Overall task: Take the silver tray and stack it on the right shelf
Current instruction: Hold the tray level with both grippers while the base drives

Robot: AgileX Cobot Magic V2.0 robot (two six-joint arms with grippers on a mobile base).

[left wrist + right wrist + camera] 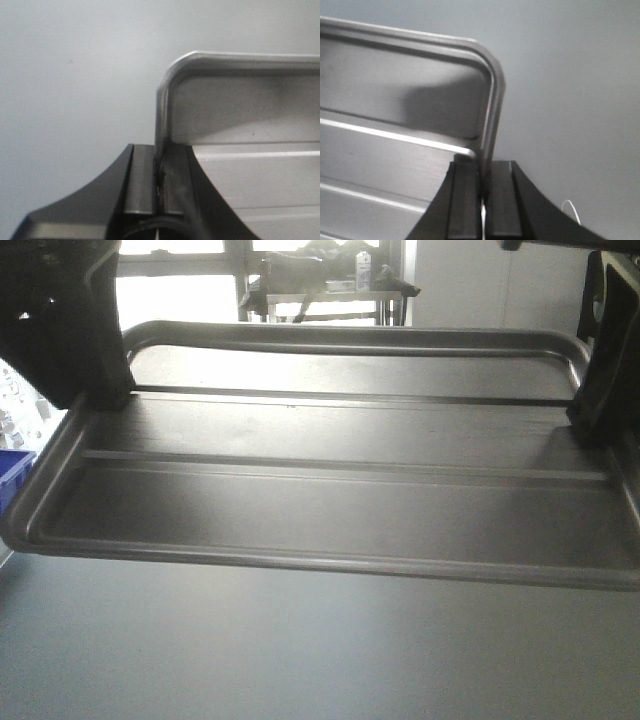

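Front view: silver tray point(330, 490), ridged bottom up to camera, apparently raised off the grey worktop point(300, 660); left hand point(100, 395) and right hand point(590, 425) at opposite short ends; right shelf not in view. Left wrist view: left hand point(157, 167) clamped on the rim, a detail unclear from the front. Right wrist view: right hand point(482, 172) likewise clamped. Step: carrying. Next: both arms travel together toward the shelf.

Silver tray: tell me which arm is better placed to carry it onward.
Neither left nor right alone. The left gripper and the right gripper are each shut on an opposite end rim of the silver tray, so both should probably move it together.
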